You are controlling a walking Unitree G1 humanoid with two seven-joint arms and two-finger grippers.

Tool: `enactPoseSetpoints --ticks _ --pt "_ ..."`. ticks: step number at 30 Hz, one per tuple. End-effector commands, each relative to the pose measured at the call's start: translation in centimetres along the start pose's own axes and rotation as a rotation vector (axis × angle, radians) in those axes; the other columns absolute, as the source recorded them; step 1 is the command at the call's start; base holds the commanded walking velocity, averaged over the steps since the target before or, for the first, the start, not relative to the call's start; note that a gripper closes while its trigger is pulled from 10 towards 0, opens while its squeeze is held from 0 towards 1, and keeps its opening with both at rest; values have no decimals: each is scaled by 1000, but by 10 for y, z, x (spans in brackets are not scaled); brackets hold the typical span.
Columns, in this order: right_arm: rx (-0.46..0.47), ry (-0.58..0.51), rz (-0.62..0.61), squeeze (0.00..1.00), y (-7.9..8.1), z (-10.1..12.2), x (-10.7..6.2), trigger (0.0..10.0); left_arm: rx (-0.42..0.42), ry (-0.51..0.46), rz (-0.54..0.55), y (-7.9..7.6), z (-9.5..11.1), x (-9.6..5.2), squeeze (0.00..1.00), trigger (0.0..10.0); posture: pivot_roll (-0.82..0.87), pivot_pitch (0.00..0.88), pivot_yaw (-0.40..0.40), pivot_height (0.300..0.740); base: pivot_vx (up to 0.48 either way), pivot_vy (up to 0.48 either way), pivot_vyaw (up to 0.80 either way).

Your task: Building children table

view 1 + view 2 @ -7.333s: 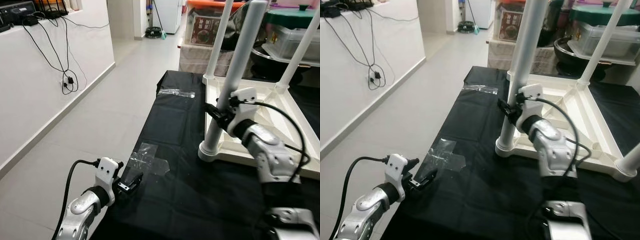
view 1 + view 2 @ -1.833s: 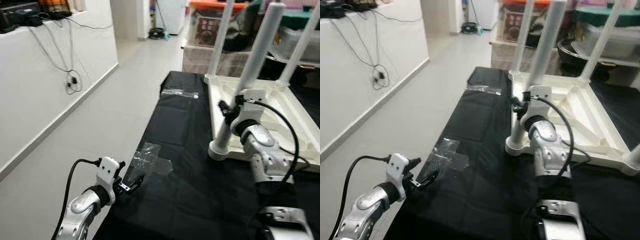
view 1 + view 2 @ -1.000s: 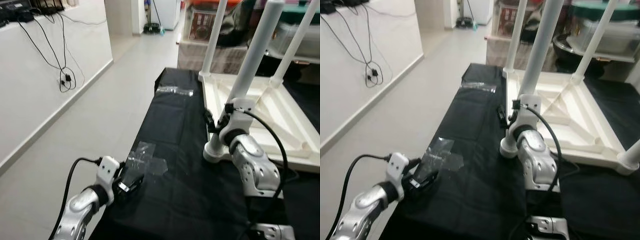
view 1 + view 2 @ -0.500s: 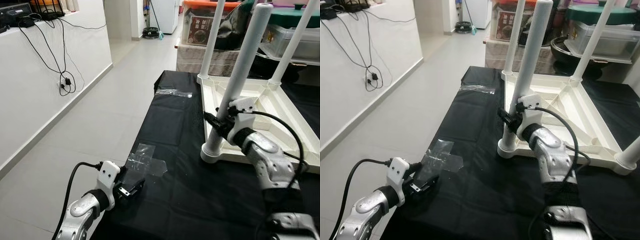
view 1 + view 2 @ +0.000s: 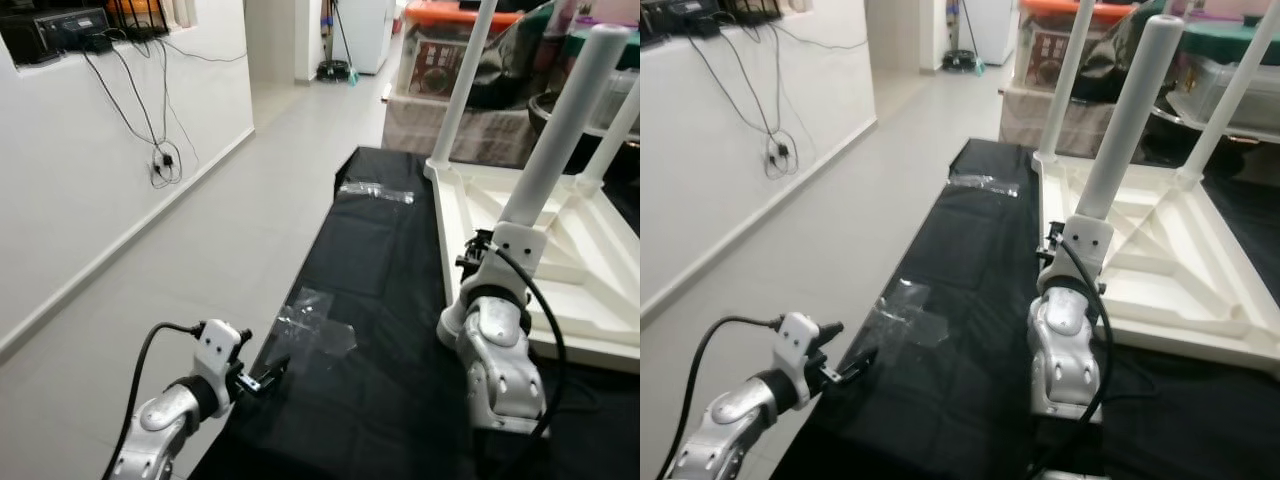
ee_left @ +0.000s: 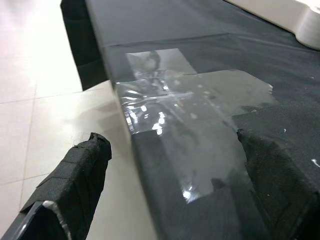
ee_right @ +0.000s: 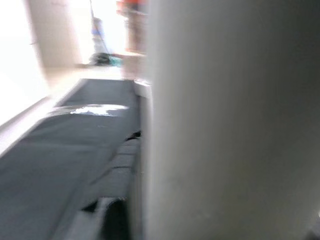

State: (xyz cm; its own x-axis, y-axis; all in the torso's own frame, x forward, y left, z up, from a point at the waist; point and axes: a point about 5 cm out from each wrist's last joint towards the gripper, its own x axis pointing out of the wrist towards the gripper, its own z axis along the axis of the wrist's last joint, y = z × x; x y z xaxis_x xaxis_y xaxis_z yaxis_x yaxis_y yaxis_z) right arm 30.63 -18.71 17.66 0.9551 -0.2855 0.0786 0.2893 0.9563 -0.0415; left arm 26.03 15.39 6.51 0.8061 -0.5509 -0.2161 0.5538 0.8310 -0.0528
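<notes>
A white children's table lies upside down on a black-covered surface, its legs pointing up. My right gripper is at the lower part of the near-left leg, mostly hidden behind its own wrist. In the right wrist view that leg is pressed close beside one black finger, so the gripper looks shut on it. My left gripper sits low at the surface's near-left edge, open and holding nothing. Its fingers straddle the edge by a patch of clear tape.
Two more white legs rise at the back. A second tape strip lies further along the black cover. Storage boxes stand behind. Pale floor runs on the left beside a white wall with hanging cables.
The camera has shifted. My right arm has swung round the leg, from reaching in from the right to standing straight in front of it. The left gripper stays at the edge.
</notes>
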Motion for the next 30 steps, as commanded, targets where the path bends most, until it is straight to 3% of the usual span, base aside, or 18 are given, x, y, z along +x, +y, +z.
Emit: enactPoseSetpoints --ticks 1,5,6,12,14,15,16,20,22,24,25,30 --pt "22 -67 108 1000 6 8 1 10000 6 8 -5 1 -1 2 0 10000 33 0 -38 740 0 0 0" --pt "30 -81 183 1000 4 17 10 10000 6 6 -7 0 0 2 0 10000 26 0 -40 740 0 0 0" --pt "41 -85 246 0 2 22 16 10000 5 5 -7 0 0 3 0 10000 26 0 -41 740 0 0 0" --pt "29 -134 452 0 -7 41 28 10000 2 3 -9 -2 -1 3 0 10000 33 0 -44 740 0 0 0" --pt "-22 -110 612 0 -10 34 31 10000 2 4 -9 -2 -1 3 0 10000 30 0 -41 740 0 0 0" --pt "-22 -110 612 0 -10 34 31 10000 2 4 -9 -2 -1 3 0 10000 30 0 -41 740 0 0 0" --pt "-61 -78 695 0 -12 26 31 8784 4 4 -10 -2 -1 3 0 10000 43 0 -46 740 0 0 0" --pt "-94 -30 793 0 -16 15 30 8588 6 3 -11 -1 0 3 0 10000 43 0 -46 740 0 0 0" --pt "-140 7 841 0 -18 8 32 1137 10 3 -6 1 1 2 0 10000 50 0 -50 740 0 0 0" --pt "-157 22 855 0 -20 5 34 1137 11 3 -4 2 1 2 0 10000 50 0 -50 740 0 0 0" --pt "-175 34 871 0 -20 3 35 0 12 3 -3 2 1 1 0 10000 55 0 -50 740 0 0 0" --pt "-151 34 893 0 -21 1 36 0 10 6 -2 2 0 0 0 10000 55 0 -47 740 0 0 0"
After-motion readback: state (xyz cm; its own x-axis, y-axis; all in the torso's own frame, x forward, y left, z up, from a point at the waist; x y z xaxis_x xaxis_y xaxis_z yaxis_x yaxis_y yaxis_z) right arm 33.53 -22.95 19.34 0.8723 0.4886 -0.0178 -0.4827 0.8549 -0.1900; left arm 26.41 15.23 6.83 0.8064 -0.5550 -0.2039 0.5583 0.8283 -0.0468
